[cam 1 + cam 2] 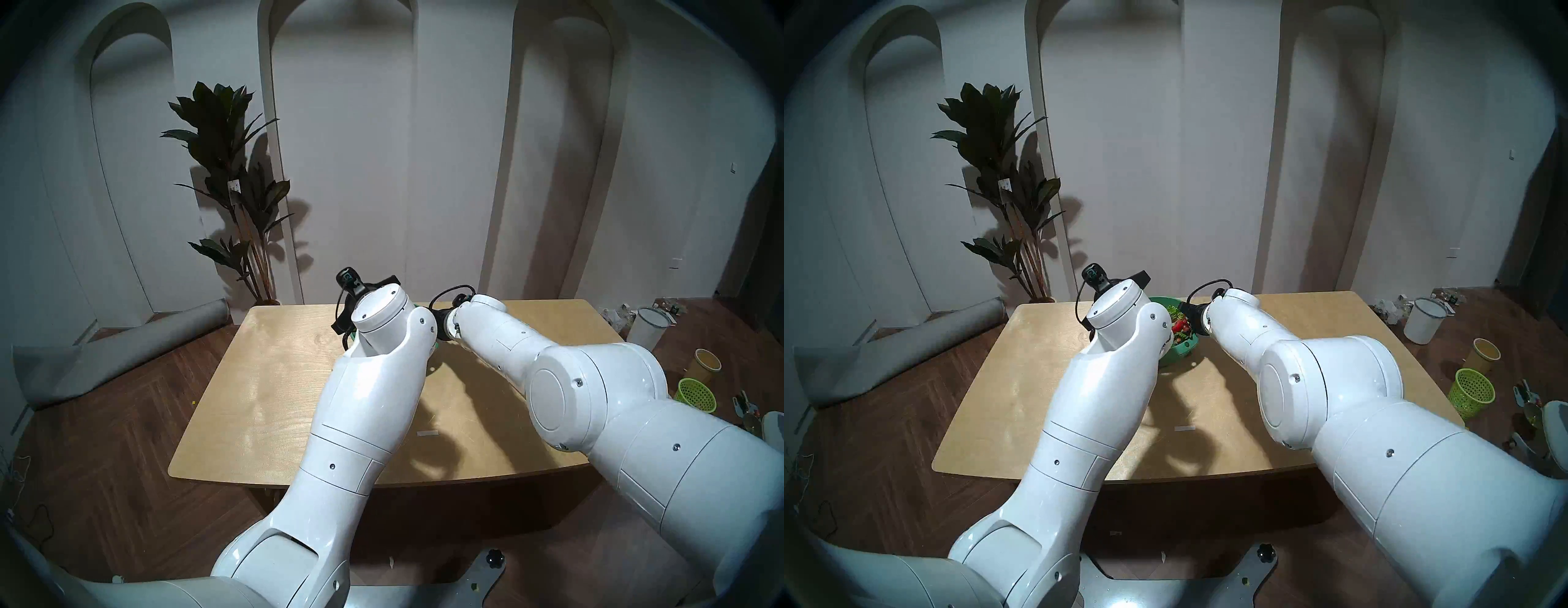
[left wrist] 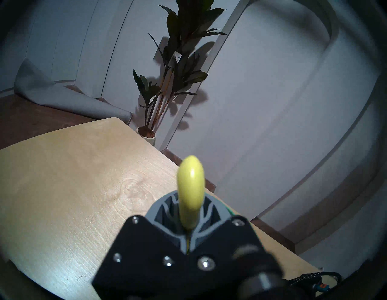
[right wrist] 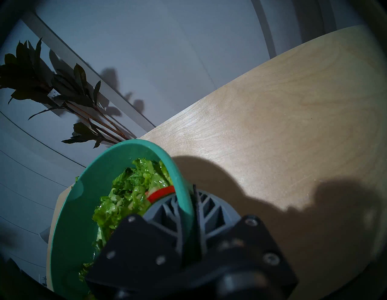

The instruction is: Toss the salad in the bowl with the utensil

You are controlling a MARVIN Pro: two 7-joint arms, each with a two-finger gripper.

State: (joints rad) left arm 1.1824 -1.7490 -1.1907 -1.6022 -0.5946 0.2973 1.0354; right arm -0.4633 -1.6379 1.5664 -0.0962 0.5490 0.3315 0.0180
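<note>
With right gripper [image 3: 189, 222] clamped on the bowl [image 3: 69, 209] rim and left gripper [image 2: 189, 226] pinching the utensil [image 2: 191, 188] clear above the table [image 2: 73, 178], salad [image 3: 127, 194] looks partly tossed; more passes likely left.

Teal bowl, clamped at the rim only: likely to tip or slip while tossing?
Probably stable: the right tool pinches the bowl rim. The smooth plastic may slip. The salad looks light, so the bowl could tilt easily under a push from the utensil.

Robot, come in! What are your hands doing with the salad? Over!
Left gripper shut on utensil, lifted. Right gripper shut on bowl rim. Salad inside. Nothing blocking.
</note>
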